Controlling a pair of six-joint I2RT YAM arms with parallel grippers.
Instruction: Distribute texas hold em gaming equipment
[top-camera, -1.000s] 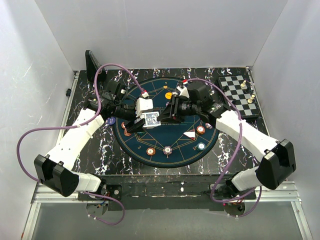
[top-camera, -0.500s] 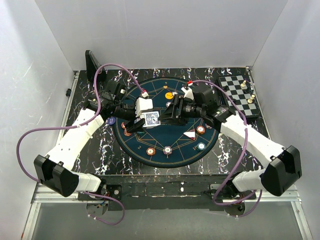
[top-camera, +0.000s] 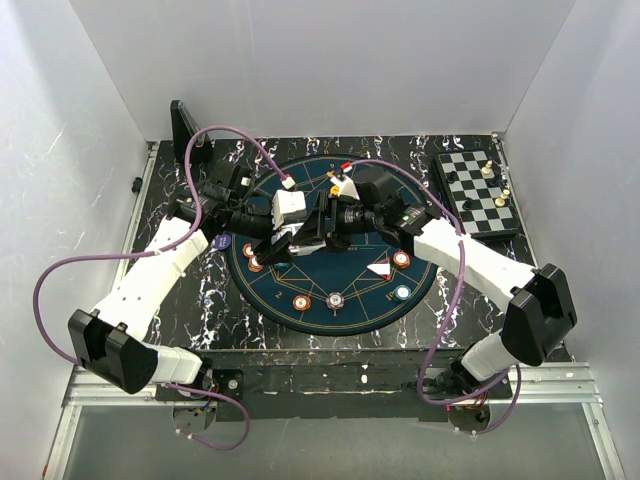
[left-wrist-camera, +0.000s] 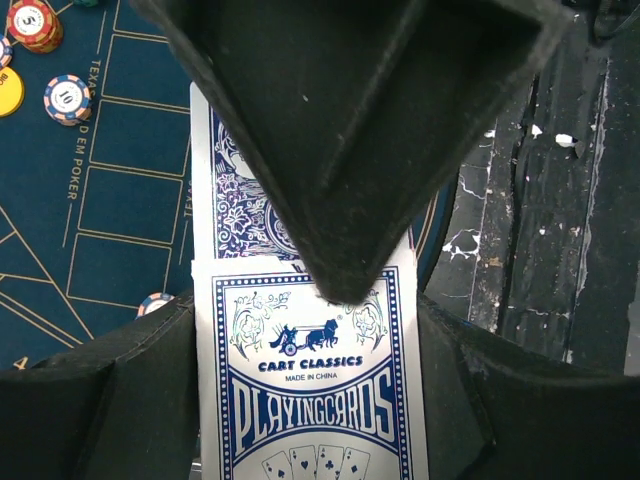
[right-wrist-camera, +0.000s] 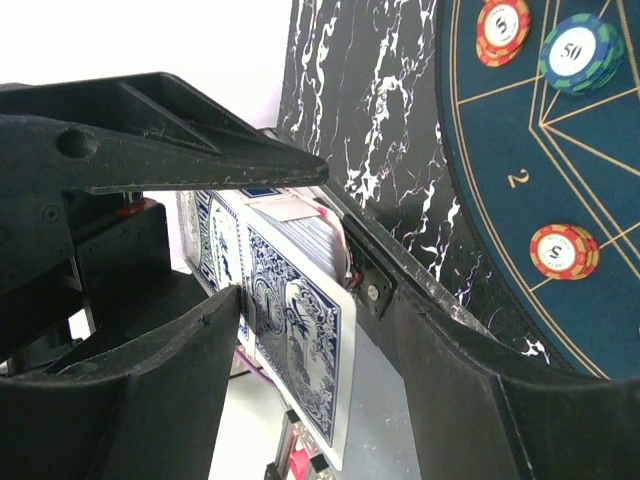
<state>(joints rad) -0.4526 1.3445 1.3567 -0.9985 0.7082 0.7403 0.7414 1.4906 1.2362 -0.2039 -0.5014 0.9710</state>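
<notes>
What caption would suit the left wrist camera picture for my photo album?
Shut left tool holds a blue-and-white playing-card pack, one blue-backed card protruding beneath the black right tool.

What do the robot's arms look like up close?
Both have white shells and chunky black joints. The left arm and right arm each trail a looping purple cable. Their fingers are black and wedge-shaped.

The left gripper (top-camera: 290, 238) and right gripper (top-camera: 318, 228) meet over the blue mat (top-camera: 350, 290); chips (top-camera: 401, 259) lie nearer, chessboard (top-camera: 475, 190) far right.
</notes>
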